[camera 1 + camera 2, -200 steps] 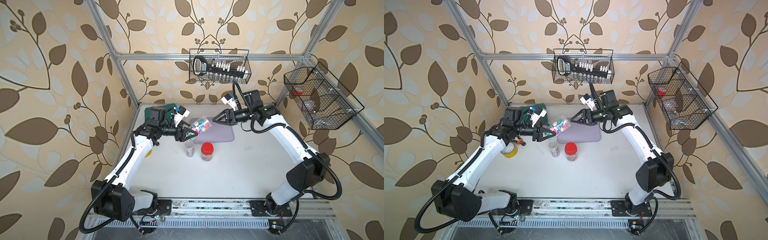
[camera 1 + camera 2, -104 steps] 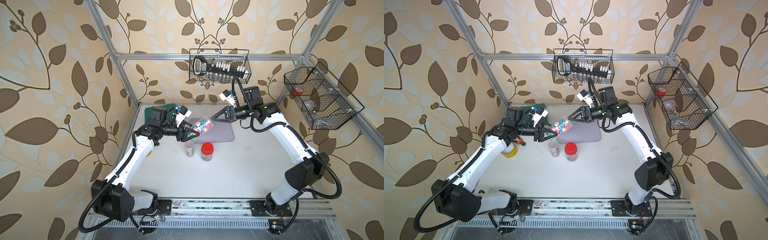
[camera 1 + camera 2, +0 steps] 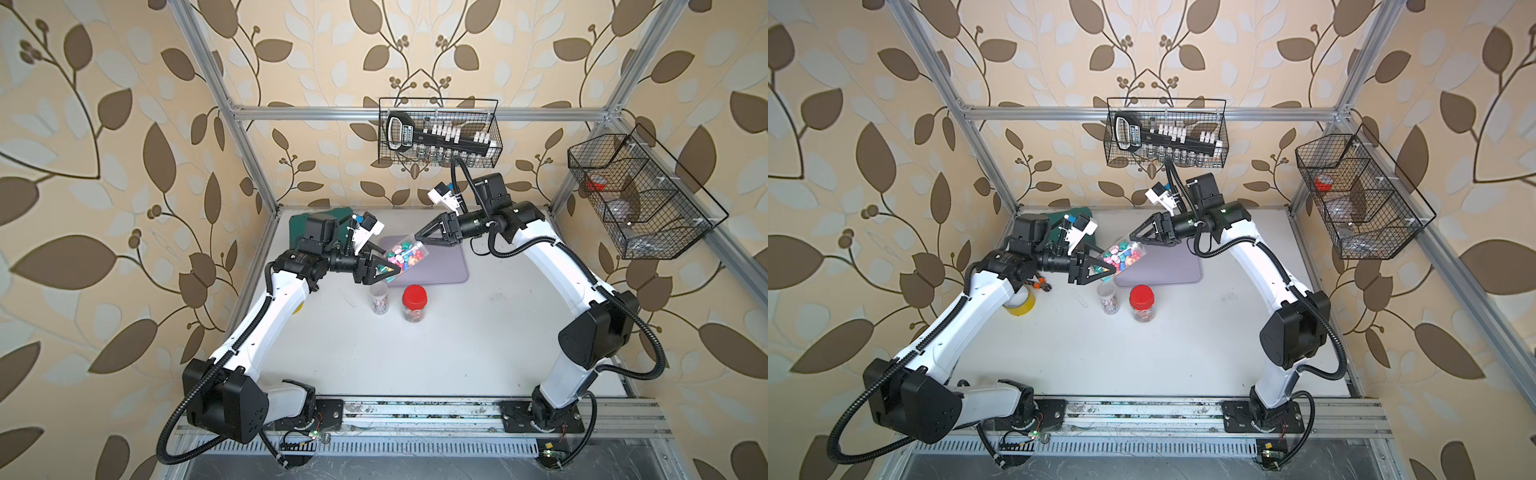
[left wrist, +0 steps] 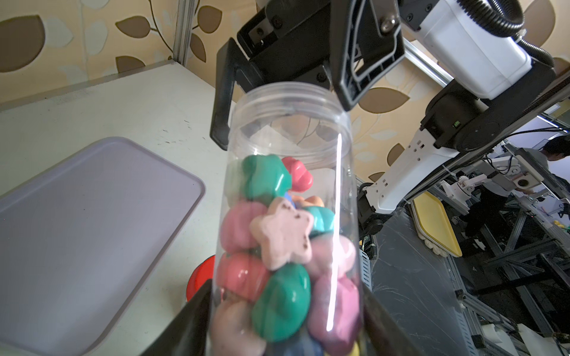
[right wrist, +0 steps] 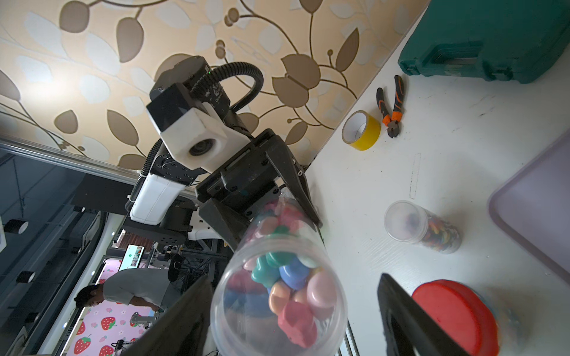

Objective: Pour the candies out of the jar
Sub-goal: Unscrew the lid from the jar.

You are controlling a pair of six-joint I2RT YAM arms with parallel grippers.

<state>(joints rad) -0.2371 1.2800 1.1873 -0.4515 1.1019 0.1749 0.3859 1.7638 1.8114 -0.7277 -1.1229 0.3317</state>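
A: Entry one, the jar [image 3: 405, 257]?

B: Clear, lid off, it is hanging tilted in the air at the left edge of the purple tray [image 3: 444, 266], with its open mouth pointing toward the right arm. The candies [image 4: 283, 237], pastel stars and rounded pieces, are all sitting inside, packed toward the gripped end.

A: Entry two, the arms?

B: The left claw [image 3: 390, 262] is clamping the jar's base end, a finger pressing on each side. The right claw [image 5: 295, 276] is standing spread wide with the jar's mouth between its fingers, gripping nothing. One finger seems to be just beside the rim, though contact is hard to judge.

A: Remainder on the bench [image 3: 457, 353]?

B: A red-lidded jar [image 3: 414, 303] and a small jar with a translucent lid are standing side by side near the tray's front edge. A yellow tape roll [image 3: 1019, 303] and pliers [image 3: 1040, 284] are lying by the left arm.
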